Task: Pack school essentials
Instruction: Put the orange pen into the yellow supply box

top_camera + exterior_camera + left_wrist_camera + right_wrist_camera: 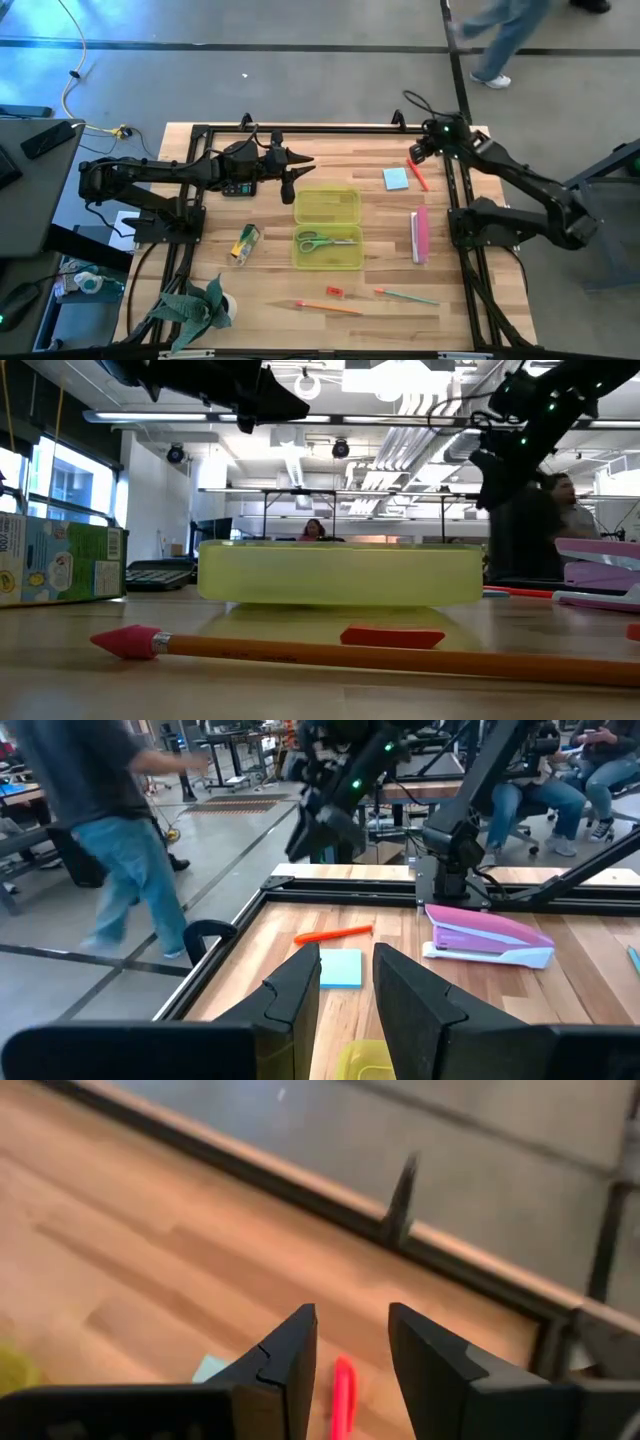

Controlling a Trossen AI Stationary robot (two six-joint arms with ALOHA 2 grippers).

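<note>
The translucent yellow-green case [327, 228] lies open at the table's middle, with the green-handled scissors [326, 241] flat in its near half. The blue sticky-note pad [396, 178] and red marker [417, 174] lie toward the far right. The orange pencil [330, 307], tiny red piece [334, 292] and green pencil [407, 296] lie near the front edge. The green-yellow pack [245, 244] lies left of the case. My left gripper [300, 160] hovers open beyond the case's far left corner. My right gripper [415, 150] hangs open above the marker [343, 1395] and pad [210, 1369].
A pink stapler [421, 235] lies right of the case. A green leafy plant [200, 305] sits at the near left corner. A black frame [300, 128] borders the table's edges. Bare wood shows between the case and the front pencils. A person [505, 40] walks beyond the far edge.
</note>
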